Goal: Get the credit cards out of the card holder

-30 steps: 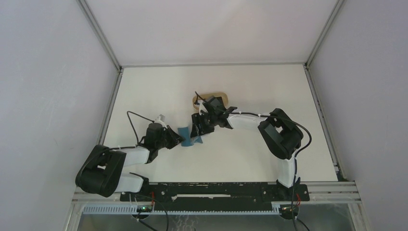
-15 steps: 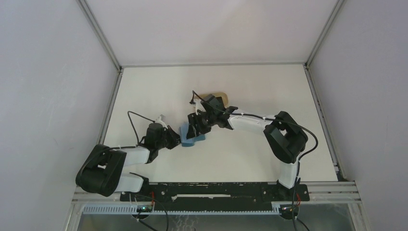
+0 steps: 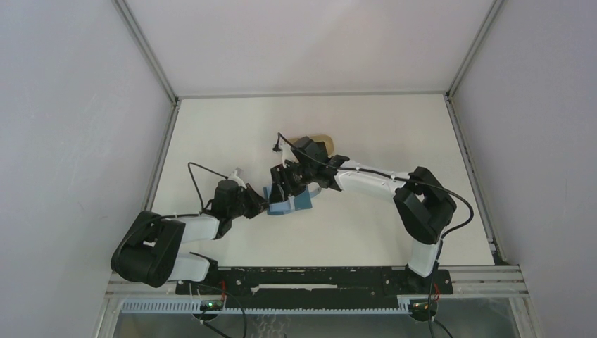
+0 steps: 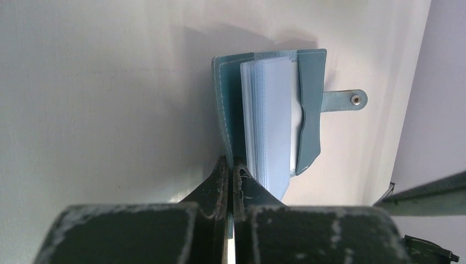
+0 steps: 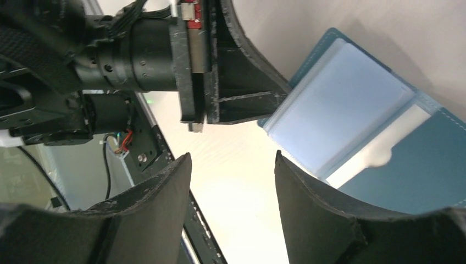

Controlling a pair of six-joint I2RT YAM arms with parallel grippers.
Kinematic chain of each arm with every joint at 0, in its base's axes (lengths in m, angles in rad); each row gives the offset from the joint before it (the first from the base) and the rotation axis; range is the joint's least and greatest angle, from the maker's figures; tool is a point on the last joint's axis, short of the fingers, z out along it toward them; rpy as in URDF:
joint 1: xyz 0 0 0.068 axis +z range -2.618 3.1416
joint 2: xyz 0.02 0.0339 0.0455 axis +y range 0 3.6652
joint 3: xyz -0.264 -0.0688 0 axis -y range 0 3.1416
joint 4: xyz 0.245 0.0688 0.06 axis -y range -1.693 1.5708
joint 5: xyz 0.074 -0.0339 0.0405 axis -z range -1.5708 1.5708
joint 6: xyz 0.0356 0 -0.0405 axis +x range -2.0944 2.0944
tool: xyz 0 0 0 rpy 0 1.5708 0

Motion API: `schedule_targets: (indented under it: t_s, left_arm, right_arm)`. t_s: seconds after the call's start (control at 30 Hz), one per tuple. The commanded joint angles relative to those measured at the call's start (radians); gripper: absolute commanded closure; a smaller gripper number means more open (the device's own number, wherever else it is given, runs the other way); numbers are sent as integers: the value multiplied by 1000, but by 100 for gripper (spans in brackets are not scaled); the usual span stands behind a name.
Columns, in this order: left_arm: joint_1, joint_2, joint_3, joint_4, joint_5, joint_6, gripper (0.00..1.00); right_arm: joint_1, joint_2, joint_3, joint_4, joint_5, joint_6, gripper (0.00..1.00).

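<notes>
The teal-blue card holder [image 3: 290, 203] lies open on the table between the two grippers. In the left wrist view its cover [image 4: 223, 104], pale clear sleeves [image 4: 268, 118] and snap tab [image 4: 345, 100] show. My left gripper [image 4: 231, 165] is shut on the near edge of the cover; it also shows in the top view [image 3: 259, 204]. My right gripper [image 5: 231, 159] is open and empty, just above the holder's sleeves [image 5: 343, 107], and shows in the top view [image 3: 281, 182]. No credit card can be told apart; any are hidden in the sleeves.
A tan rounded tray [image 3: 320, 139] sits behind the right wrist, partly hidden by it. The left gripper's fingers [image 5: 242, 82] are close in front of the right gripper. The metal front rail [image 3: 317, 274] runs along the near table edge.
The right gripper has risen and moved slightly left over the holder. The holder has spread open wider to the right. The left gripper has kept its hold and barely moved.
</notes>
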Motion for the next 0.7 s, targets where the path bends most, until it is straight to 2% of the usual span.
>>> schedule_targets:
  t_s: [0.0, 0.37, 0.67]
  left_arm:
    - [-7, -29, 18, 12, 20, 18, 100]
    - [-7, -35, 12, 5, 24, 27, 100]
    - [-7, -38, 5, 0, 19, 27, 100]
  right_arm:
    - [10, 12, 36, -5, 118, 8, 33]
    - [27, 158, 191, -145, 302, 23, 20]
    - [41, 213, 229, -190, 365, 30, 19]
